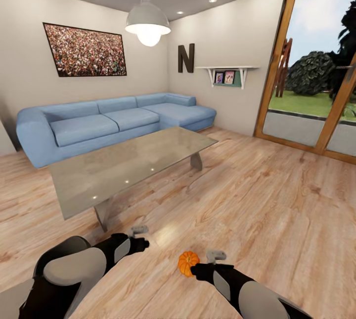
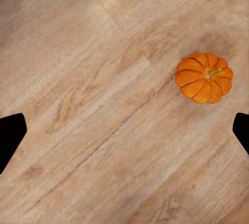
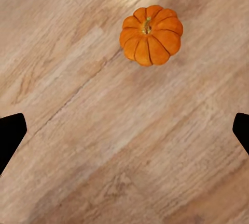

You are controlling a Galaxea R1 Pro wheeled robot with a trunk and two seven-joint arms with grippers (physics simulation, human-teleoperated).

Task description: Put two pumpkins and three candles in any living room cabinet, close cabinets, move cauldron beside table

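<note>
Closing the wide-open right claw (image 1: 195, 263) off-centre risks nudging the round pumpkin (image 1: 188, 262) resting on the floor (image 1: 277, 200), while the left claw (image 1: 143, 239) hangs equally open

Light wood-plank floor (image 1: 277, 200): one orange pumpkin (image 1: 188, 262) rests on it, glass-topped table (image 1: 126, 166) and blue corner sofa (image 1: 113, 124) standing farther back.

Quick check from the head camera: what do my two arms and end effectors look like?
Both arms are glossy black with rounded light-grey shell panels. The left end effector and right end effector have small black fingers on black wrists. No cables or markings are visible.
</note>
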